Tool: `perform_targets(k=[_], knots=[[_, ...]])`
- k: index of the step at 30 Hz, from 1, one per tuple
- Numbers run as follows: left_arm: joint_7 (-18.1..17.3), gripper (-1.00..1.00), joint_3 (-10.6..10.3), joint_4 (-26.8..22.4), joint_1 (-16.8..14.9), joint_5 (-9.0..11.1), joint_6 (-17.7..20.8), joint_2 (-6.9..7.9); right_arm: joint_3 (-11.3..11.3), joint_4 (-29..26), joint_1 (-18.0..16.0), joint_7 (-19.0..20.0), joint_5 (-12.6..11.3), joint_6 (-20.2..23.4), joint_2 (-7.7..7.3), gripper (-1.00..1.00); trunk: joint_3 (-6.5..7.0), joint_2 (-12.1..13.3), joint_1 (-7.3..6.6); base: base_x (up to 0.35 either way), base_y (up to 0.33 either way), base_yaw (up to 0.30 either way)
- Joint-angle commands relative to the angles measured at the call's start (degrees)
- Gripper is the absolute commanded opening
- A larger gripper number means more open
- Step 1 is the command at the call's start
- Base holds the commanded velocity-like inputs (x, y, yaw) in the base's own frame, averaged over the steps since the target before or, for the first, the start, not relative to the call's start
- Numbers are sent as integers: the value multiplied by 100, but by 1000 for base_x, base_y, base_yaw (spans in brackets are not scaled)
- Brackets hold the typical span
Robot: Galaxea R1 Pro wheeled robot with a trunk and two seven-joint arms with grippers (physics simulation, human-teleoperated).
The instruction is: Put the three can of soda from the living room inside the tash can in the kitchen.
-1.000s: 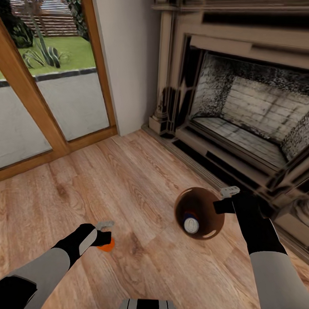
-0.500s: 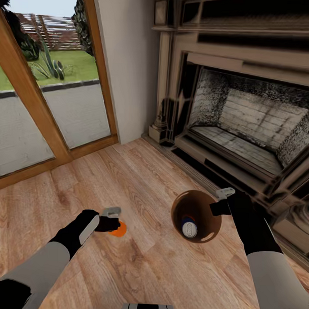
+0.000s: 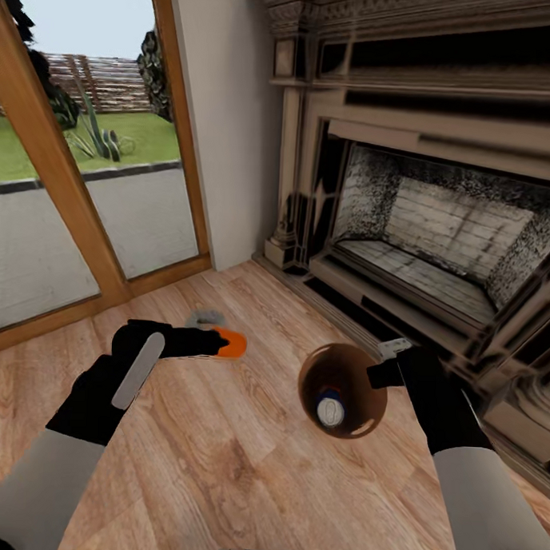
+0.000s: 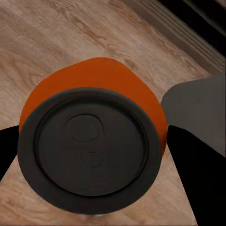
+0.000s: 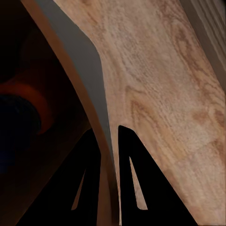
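Left gripper (image 3: pixel 216 342) clasps an orange can of soda (image 3: pixel 231 343); right gripper (image 3: pixel 380 368) pinches the brown-lined tash can (image 3: pixel 357 407) rim, blue can (image 3: pixel 330 408) inside

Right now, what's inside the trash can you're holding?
Inside the trash can, the head view shows one blue can, silver end up, against the brown interior. The right wrist view hints at something orange deeper in, too dark to identify. The can's bottom is hidden.
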Motion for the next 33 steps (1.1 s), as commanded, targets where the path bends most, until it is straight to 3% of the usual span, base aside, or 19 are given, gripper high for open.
perform_targets(k=[1, 3, 6, 8, 10, 11, 14, 17, 22, 24, 30, 33], knots=[[-2, -100, 8, -20, 3, 46, 0, 13, -1, 41, -4, 11, -20, -9, 4, -100, 24, 1, -3, 0, 0, 0], [-5, -100, 21, -73, 8, 368, 0, 118, 0, 200, -4, 3, -20, -13, 13, -100, 68, 4, -8, 0, 0, 0], [-7, -100, 8, -174, 10, 1243, 0, 365, 1, 336, -4, -3, -20, -19, 73, -100, 134, 8, -16, 0, 0, 0], [-7, -100, -10, -208, 10, 1614, 0, 465, 1, 357, -4, -7, -16, -20, 95, -100, 179, 11, -21, 0, 0, 0], [-7, -100, -42, -306, 7, 2404, 0, 601, 1, 379, -8, -18, -13, -17, 139, -100, 223, 13, -26, 0, 0, 0], [-7, -100, -53, -377, 5, 2683, 0, 641, -2, 388, -9, -41, -15, -15, 155, -100, 245, 15, -29, 0, 0, 0], [-13, -100, -154, -529, 3, 3151, 0, 700, -5, 398, -11, -91, -18, -2, 177, -100, 312, 19, -36, 0, 0, 0], [-15, -100, -599, -597, -10, 3667, 0, 722, -2, 426, -12, -116, -19, 70, 198, -100, 378, 23, -44, 0, 0, 0], [-16, -100, -902, -621, -17, 4028, 0, 722, 42, 475, -12, -128, -16, 98, 273, -100, 489, 29, -57, 0, 0, 0], [-16, -100, -974, -622, -16, 4065, 0, 722, 50, 511, -15, -131, -14, 103, 283, -100, 533, 32, -62, 0, 0, 0], [-8, -100, -1512, -616, -7, 4126, 0, 721, 62, 608, -24, -289, -24, 102, 306, -100, 666, 40, -78, 0, 0, 0], [-8, -100, -1558, -616, -5, 4129, 0, 721, 63, 618, -28, -317, -26, 102, 309, -100, 733, 44, -85, 0, 0, 0]])
